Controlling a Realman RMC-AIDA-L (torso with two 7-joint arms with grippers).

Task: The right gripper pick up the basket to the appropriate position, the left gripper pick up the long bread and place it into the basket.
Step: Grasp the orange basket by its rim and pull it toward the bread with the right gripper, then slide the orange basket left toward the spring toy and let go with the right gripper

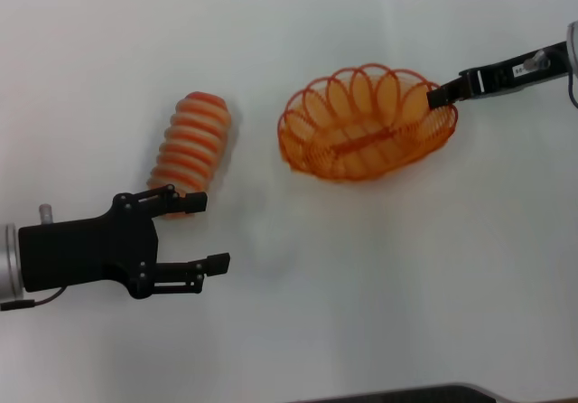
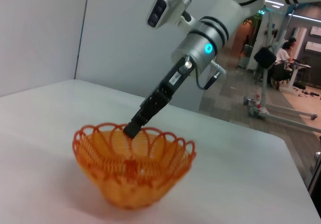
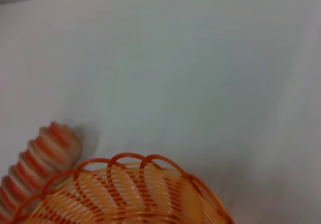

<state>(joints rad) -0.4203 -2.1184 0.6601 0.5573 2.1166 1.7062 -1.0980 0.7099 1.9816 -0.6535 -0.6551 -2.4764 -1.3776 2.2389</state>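
Note:
The long bread (image 1: 191, 145), tan with orange ridges, lies on the white table left of centre; it also shows in the right wrist view (image 3: 45, 156). The orange wire basket (image 1: 302, 141) stands upright to its right, empty. My right gripper (image 1: 440, 94) reaches in from the far right and is shut on the basket's right rim; the left wrist view shows its tip (image 2: 133, 128) on the basket's rim (image 2: 100, 128). My left gripper (image 1: 206, 231) is open and empty, just in front of the bread's near end, its upper finger (image 1: 185, 201) almost touching it.
The white table (image 1: 361, 285) ends at a dark front edge (image 1: 406, 394). In the left wrist view the table's far edge (image 2: 281, 138) gives onto a room with a stand and a seated person.

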